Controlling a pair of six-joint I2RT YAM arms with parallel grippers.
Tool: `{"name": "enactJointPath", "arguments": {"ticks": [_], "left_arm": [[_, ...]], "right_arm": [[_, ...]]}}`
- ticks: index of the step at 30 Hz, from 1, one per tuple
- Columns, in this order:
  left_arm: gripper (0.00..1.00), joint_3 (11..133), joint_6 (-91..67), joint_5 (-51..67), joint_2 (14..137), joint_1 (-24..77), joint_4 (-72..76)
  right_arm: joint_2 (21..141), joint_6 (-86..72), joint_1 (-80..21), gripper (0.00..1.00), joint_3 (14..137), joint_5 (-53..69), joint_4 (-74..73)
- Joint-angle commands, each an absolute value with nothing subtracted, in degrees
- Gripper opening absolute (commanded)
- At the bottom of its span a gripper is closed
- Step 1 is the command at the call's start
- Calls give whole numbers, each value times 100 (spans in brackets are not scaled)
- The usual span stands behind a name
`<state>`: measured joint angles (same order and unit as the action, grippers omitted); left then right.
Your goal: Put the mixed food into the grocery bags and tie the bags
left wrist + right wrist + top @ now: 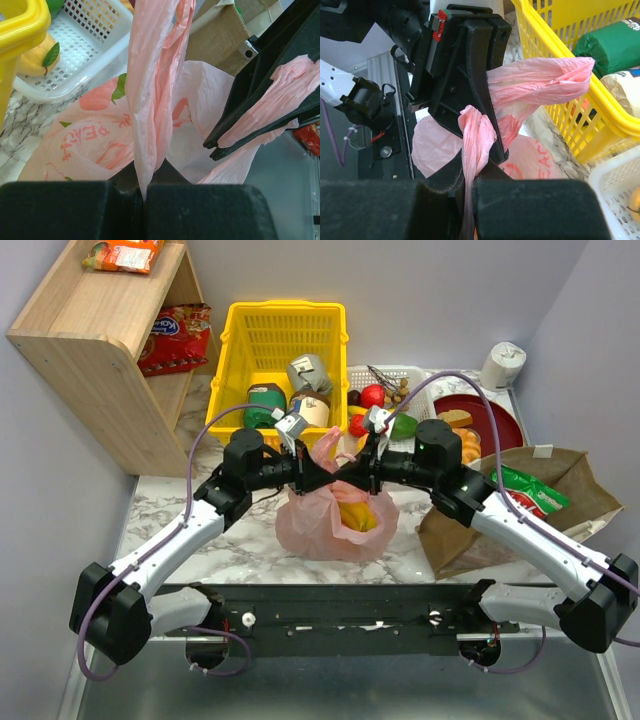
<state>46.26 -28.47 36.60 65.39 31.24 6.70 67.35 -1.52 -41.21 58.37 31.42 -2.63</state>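
The pink plastic bag (318,530) stands on the marble between my arms, with yellow bananas (358,517) showing through its mouth. My left gripper (322,472) (142,195) is shut on one twisted loop handle (152,75), which runs straight up from the jaws. My right gripper (352,472) (469,185) faces it, fingertip to fingertip, shut on the other handle (476,137), which lies between its fingers. The brown paper bag (560,475) lies open at the right with the green crisp packet (530,490) in its mouth.
A yellow basket (240,335) with tins and jars stands behind the pink bag. Beside it are a white tray (385,373) of fruit and a red plate (500,415). A wooden shelf (75,335) with snack packets is at the far left.
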Motion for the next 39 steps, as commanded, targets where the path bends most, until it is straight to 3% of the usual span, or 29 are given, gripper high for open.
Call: {"name": "enactJointPath", "arguments": {"ticks": [1, 10, 14, 18, 20, 24, 30, 39], "left_arm": [[0, 4974, -2541, 4244, 6688, 3173, 195], [0, 5836, -1460, 4834, 7268, 3550, -1203], [0, 5740, -1414, 5229, 7313, 3586, -994], [15, 5380, -1915, 5177, 7154, 3586, -204], [30, 5230, -2256, 5194, 7128, 3586, 262], [40, 5072, -2601, 4967, 7119, 3630, 816], [43, 4790, -2961, 4746, 6988, 3700, 1599], [61, 4395, -3392, 4878, 6881, 3735, 2468]], "right_arm": [[6495, -54, -4148, 13, 5818, 3199, -272], [6741, 264, -4148, 17, 6328, 3199, -932], [6759, 35, -4148, 18, 6355, 2874, -923], [6750, -246, -4148, 22, 6276, 2690, -844], [6759, -439, -4148, 23, 6249, 2567, -783], [6794, -703, -4148, 24, 6196, 2549, -642], [6847, -967, -4148, 24, 6153, 2461, -510], [6943, -1054, -4148, 23, 6047, 2540, -273]]}}
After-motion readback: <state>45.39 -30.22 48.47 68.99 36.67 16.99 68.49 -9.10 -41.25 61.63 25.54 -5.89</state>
